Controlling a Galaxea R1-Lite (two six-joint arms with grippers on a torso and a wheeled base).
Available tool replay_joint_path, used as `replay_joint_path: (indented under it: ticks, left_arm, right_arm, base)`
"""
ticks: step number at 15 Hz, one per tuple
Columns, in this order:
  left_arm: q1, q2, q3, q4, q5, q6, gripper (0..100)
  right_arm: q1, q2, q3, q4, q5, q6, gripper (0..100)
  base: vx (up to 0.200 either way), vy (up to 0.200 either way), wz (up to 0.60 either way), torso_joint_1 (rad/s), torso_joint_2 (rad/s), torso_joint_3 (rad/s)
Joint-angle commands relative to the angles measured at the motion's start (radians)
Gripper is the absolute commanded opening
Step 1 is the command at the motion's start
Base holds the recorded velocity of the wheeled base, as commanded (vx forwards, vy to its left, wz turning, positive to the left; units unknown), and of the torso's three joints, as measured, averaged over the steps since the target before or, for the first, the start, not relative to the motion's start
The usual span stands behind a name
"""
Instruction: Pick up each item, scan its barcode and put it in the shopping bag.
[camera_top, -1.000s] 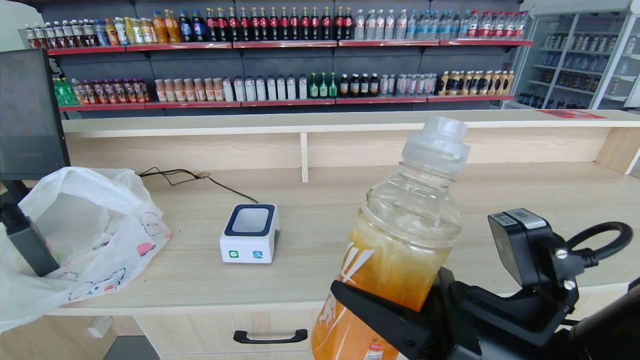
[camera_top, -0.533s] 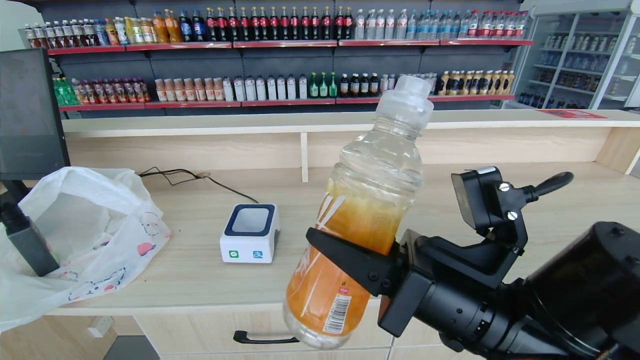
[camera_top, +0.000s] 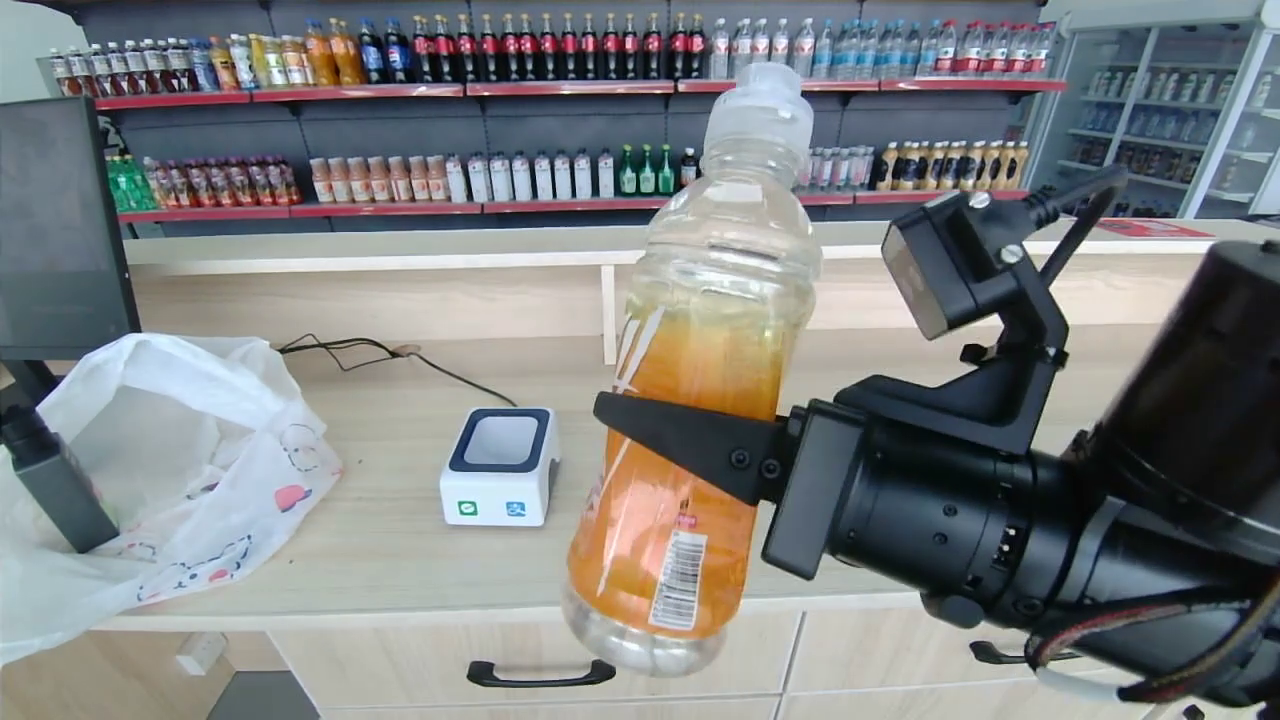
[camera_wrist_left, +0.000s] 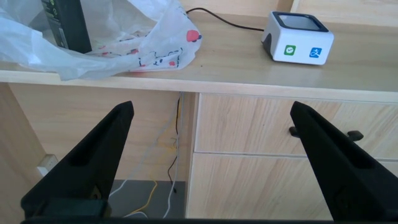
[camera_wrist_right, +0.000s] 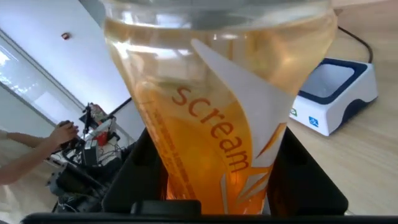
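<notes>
Right gripper (camera_top: 668, 425) raised, fingers (camera_top: 700, 450) clamped on bottle (camera_top: 722, 270); left gripper (camera_wrist_left: 211, 109) low, fingers (camera_wrist_left: 99, 149) spread.

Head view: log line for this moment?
right tool: shut on clear plastic bottle of orange drink, held in air | left tool: open, empty | white box scanner: on wooden counter

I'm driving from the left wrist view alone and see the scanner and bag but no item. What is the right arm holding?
Observer: The right gripper is shut on a bottle of orange drink, lifted in the air.
Operator: Where's its barcode?
Observer: The barcode sits near the bottle's base, facing the head camera rather than the scanner.
Operator: Is the bottle upright?
Observer: Nearly: its cap is on top, with a slight lean.
</notes>
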Motion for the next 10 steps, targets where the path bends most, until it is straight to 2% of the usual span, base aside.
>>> replay_joint_path:
  ticks: [1,3,7,10]
  left_arm:
    - [0.0,0.0,0.0,0.0,0.0,0.0,100]
    - [0.0,0.0,0.0,0.0,0.0,0.0,100]
    - [0.0,0.0,0.0,0.0,0.0,0.0,100]
    - [0.0,0.0,0.0,0.0,0.0,0.0,100]
  right_arm:
    - [0.0,-0.077,-0.12,0.186,-0.078,0.029,0]
    - [0.0,-0.071,-0.18,0.279,-0.154,0.035,0]
    - [-0.001,-0.079,-0.217,0.348,-0.176,0.046,0]
    - [-0.001,-0.08,-0.215,0.35,-0.187,0.06,0]
  base:
    - [0.0,0.0,0.0,0.0,0.0,0.0]
    - [0.0,0.0,0.0,0.0,0.0,0.0]
    - [0.0,0.0,0.0,0.0,0.0,0.0]
    - [0.0,0.0,0.0,0.0,0.0,0.0]
